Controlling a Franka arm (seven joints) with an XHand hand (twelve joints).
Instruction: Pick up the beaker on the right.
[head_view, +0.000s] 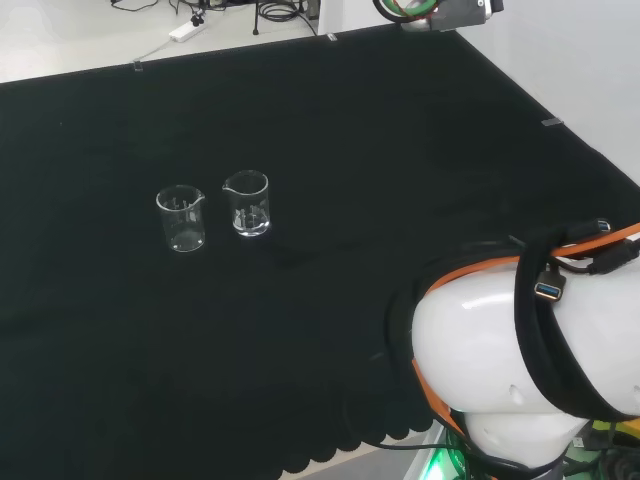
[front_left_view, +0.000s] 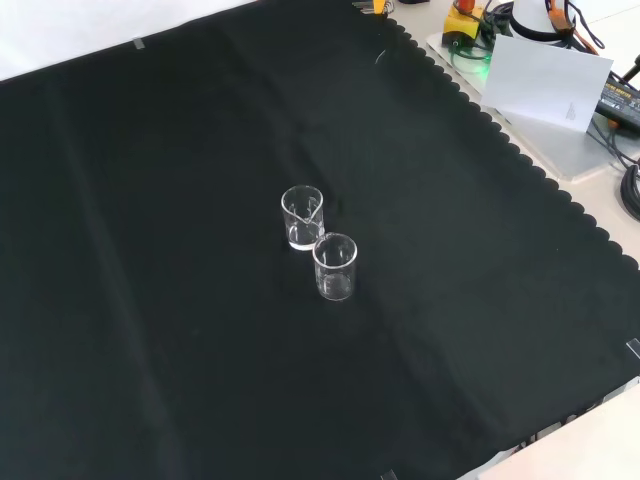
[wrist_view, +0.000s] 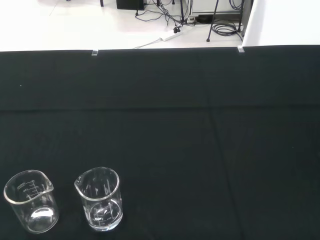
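Beakers upright on cloth (head_view: 420, 150), side by side in head view: right beaker (head_view: 246, 203), left beaker (head_view: 181, 219), just apart. Hand state: holding neither beaker; open or closed, cannot tell.

No text, label, brand or number can be read. Faint white graduation marks are seen on the walls of the two clear glass beakers: on the left beaker (wrist_view: 31, 201) and the right beaker (wrist_view: 100, 198) in the wrist view, but the print is too small to be made out. A white sheet (front_left_view: 545, 72) is seen at the far right of the front view, with a small mark that cannot be deciphered.
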